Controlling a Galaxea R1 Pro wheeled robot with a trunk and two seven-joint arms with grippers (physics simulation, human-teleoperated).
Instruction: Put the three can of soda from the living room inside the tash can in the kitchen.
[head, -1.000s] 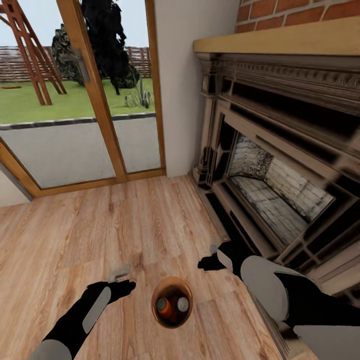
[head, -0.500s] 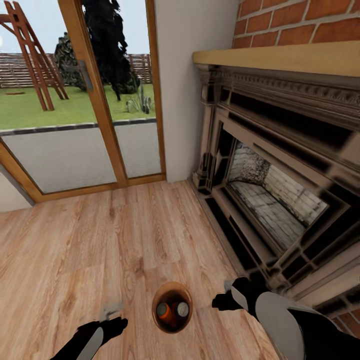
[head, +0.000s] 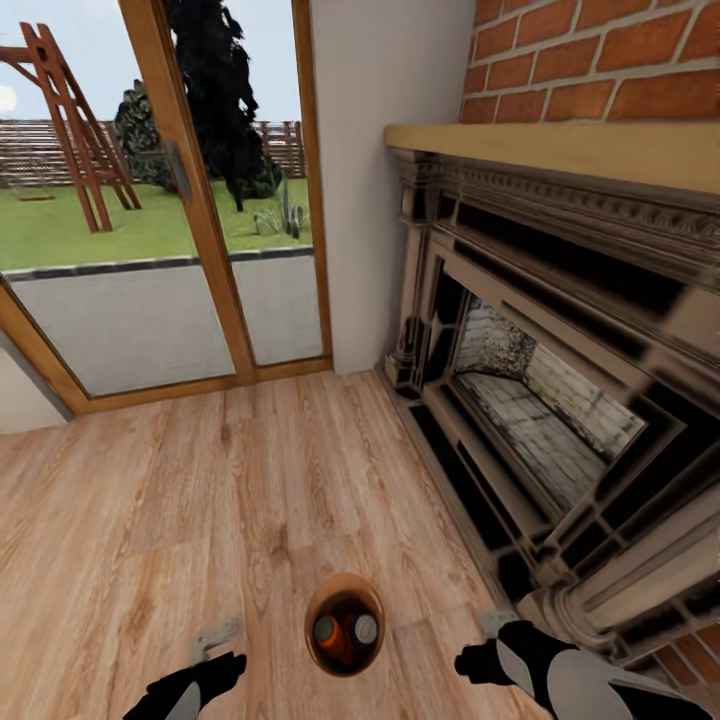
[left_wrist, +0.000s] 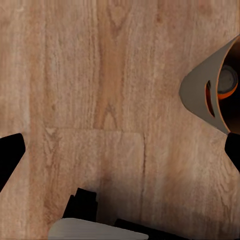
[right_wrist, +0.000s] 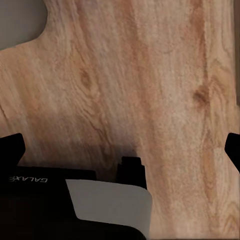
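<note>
A home's living room. A dark ornate carved fireplace (head: 560, 400) sits under a red brick chimney (head: 600, 50) on a light wood-plank floor (head: 200, 500). Wood-framed glass doors (head: 170, 200) open onto a grassy garden (head: 60, 215).

wood plank floor (right_wrist: 150, 90), right pincer (right_wrist: 120, 145) spread wide with nothing between its dark fingertips (right_wrist: 11, 147), white-and-black arm housing (right_wrist: 107, 205)

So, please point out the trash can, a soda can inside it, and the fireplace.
trash can (head: 312, 620): head view, on its tan rim.
soda can (head: 365, 628): head view, on its silver-grey top.
fireplace (head: 560, 390): head view, on its dark ornate frame.
</note>
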